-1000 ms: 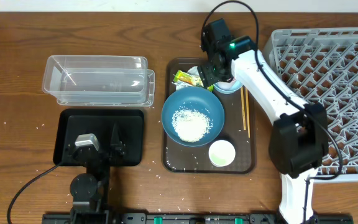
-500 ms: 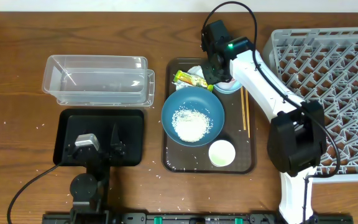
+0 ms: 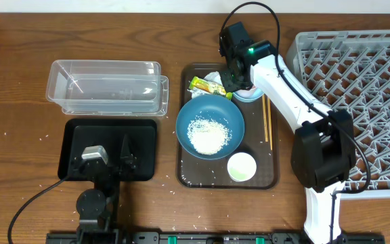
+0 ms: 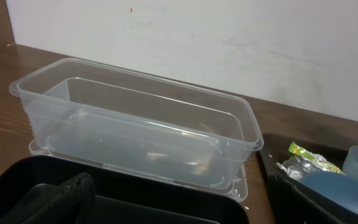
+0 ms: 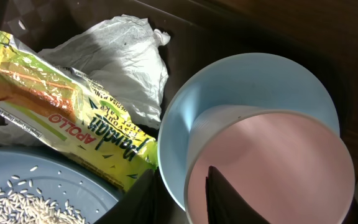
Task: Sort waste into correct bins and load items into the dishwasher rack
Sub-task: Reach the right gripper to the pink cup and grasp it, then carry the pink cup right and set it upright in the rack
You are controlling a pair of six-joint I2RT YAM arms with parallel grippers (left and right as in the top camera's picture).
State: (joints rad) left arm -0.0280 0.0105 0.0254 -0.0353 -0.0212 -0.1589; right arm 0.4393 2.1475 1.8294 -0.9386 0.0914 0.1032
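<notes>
The right fingers (image 5: 222,193) were narrowed astride two near walls: one finger inside the pale pink cup (image 5: 272,168), the other outside the small light-blue bowl (image 5: 247,81) it nested in. Couldn't tell if they actually clamped. Cup upright and round, no axis to align, centre at 3 o'clock of the fingers. Snack wrapper (image 5: 73,118) at 10, just beside the bowl, tissue (image 5: 117,56) beyond. Overhead hid the cup under the wrist but showed the dishwasher rack (image 3: 364,81) at 3 o'clock, right arm nearer. Far side: left fingers (image 4: 55,202) wide, empty, over the black tray (image 3: 70,146).
</notes>
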